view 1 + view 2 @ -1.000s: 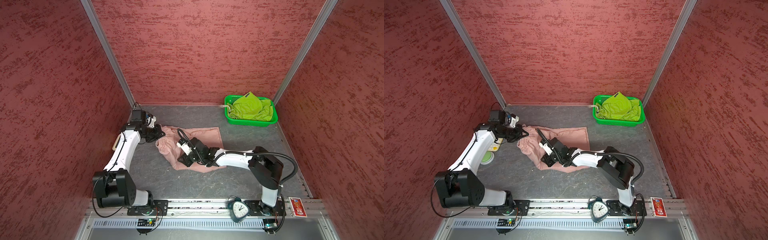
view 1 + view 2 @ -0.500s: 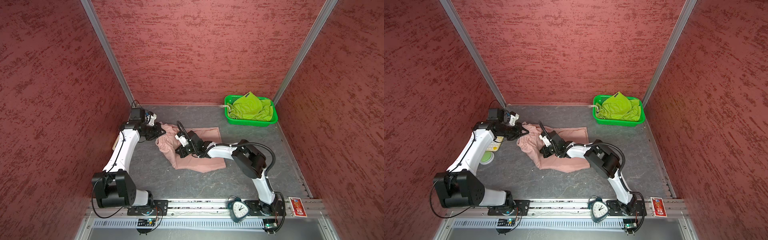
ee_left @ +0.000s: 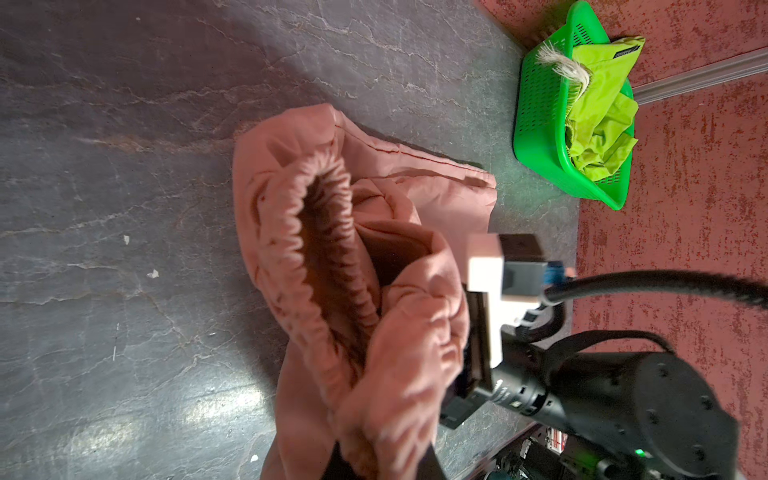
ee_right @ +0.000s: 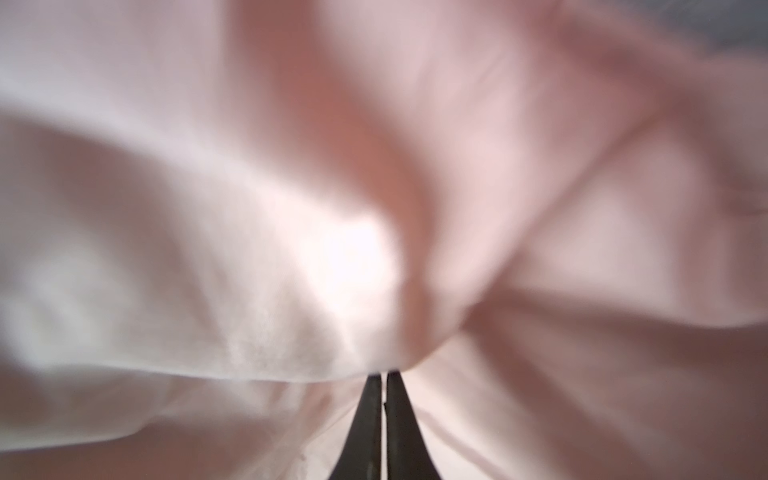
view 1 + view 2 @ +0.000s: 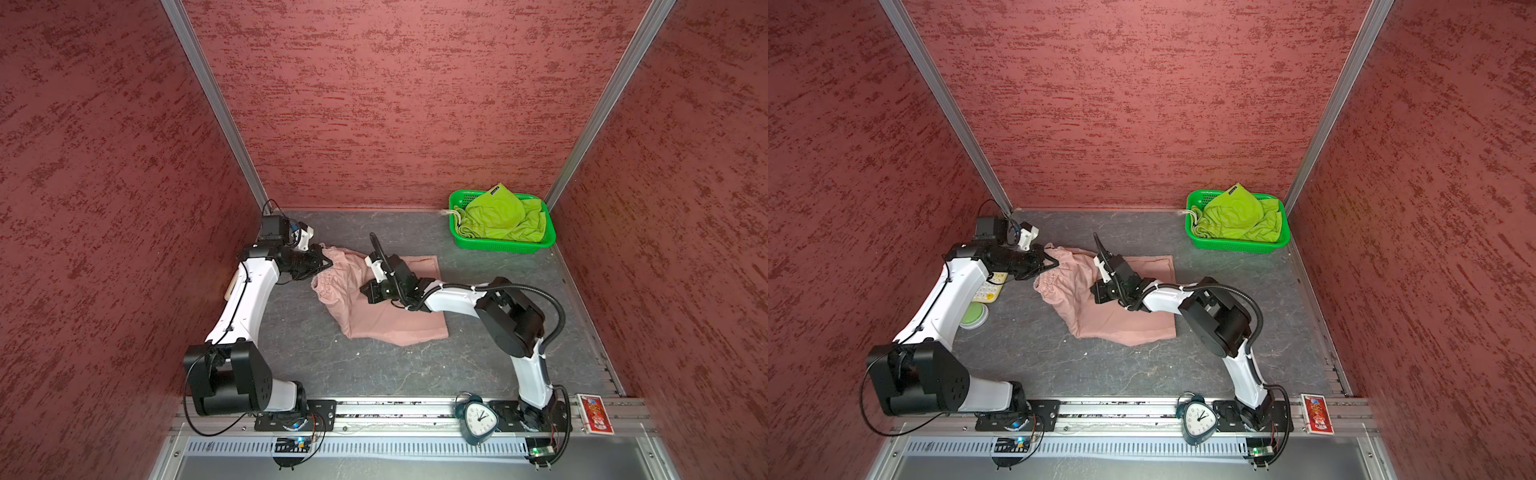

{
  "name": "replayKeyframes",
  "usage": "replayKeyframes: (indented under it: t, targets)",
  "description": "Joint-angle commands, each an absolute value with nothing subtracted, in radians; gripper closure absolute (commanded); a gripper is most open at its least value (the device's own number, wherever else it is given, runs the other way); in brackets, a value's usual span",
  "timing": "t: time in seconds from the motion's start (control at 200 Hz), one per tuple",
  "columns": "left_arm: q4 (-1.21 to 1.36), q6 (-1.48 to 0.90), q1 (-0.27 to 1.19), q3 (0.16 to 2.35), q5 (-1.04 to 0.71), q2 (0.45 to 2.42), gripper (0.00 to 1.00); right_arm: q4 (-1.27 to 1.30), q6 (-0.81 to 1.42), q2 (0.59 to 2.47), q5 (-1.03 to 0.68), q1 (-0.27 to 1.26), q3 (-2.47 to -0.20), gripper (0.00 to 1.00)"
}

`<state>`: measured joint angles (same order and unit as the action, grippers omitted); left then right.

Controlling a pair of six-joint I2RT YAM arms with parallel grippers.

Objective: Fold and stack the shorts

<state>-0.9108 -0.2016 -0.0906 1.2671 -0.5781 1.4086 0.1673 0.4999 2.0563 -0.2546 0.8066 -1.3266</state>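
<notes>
On the right gripper [image 4: 383,388] the jaws are pressed together, pinching a fold of the dusty pink shorts [image 5: 386,322] near their middle; on the left gripper [image 5: 327,262] the jaws are closed on the elastic waistband [image 3: 324,232] (its opening gapes in the left wrist view), holding that edge raised; the rest of the garment lies rumpled on the grey surface [image 5: 374,374]; well apart, at the back right, the lime green shorts [image 5: 496,216] sit heaped in the green perforated basket [image 5: 503,246].
</notes>
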Motion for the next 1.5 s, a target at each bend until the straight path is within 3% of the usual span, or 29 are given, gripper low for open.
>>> replayKeyframes:
  t: [0.0, 0.13, 0.566, 0.807, 0.887, 0.977, 1.152, 1.493]
  targets:
    - [-0.907, -0.175, -0.103, 1.303, -0.586, 1.417, 0.99, 0.213, 0.494, 2.044, -0.194, 0.779, -1.341, 0.95]
    - [-0.904, -0.176, -0.101, 1.311, -0.594, 1.415, 0.99, 0.252, 0.523, 2.122, -0.199, 0.777, -1.419, 1.0]
    - [-0.919, -0.153, -0.086, 1.324, -0.588, 1.406, 0.99, 0.236, 0.629, 2.472, -0.244, 0.782, -1.816, 1.0]
    - [-1.01, -0.116, -0.138, 1.379, -0.476, 1.423, 0.99, 0.181, 0.477, 2.269, -0.184, 0.781, -1.652, 0.65]
    - [-1.011, -0.112, -0.165, 1.385, -0.486, 1.419, 0.99, 0.151, 0.411, 2.174, -0.232, 0.781, -1.547, 0.59]
    - [-1.005, -0.114, -0.176, 1.384, -0.495, 1.417, 0.99, 0.081, 0.374, 2.087, -0.334, 0.789, -1.456, 0.63]
    - [-0.986, -0.131, -0.177, 1.394, -0.525, 1.429, 0.99, -0.008, 0.369, 2.019, -0.448, 0.863, -1.352, 0.81]
    - [-1.036, -0.12, -0.164, 1.471, -0.503, 1.437, 0.99, -0.138, 0.417, 2.189, -0.456, 0.968, -1.511, 0.94]
